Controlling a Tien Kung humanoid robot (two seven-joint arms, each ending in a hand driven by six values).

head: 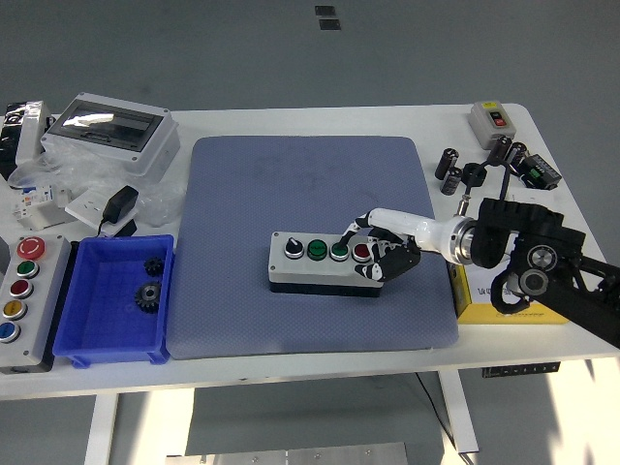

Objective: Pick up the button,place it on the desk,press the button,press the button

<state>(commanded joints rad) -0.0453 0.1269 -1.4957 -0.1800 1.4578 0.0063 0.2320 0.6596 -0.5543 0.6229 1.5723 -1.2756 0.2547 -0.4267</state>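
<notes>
**Desk:** What does the head view show on your end?

**Operator:** I see the button box (325,263) lying flat near the middle of the blue-grey mat (310,194) on the white counter (320,121), long side across the picture. Its top carries a black selector knob, two green buttons and one red button (361,251) at the right end.

**Desk:** And the arm?

**Operator:** My right hand (386,247) reaches in from the right and sits over the box's right end. Its fingers (380,260) are curled narrow and bunched, with one tip at the second green button and the others by the red button and the box's right edge. They wrap around nothing that I can make out, and whether a tip actually bears on the green cap I cannot tell.

**Desk:** Anything else on the counter?

**Operator:** A blue bin (114,295) with two dark gears (147,294) sits just left of the mat. A grey panel of coloured buttons (21,291) lies at the far left edge. A yellow box (494,295) sits under my right forearm. Black cylinders (453,167) cluster toward the far right corner.
</notes>
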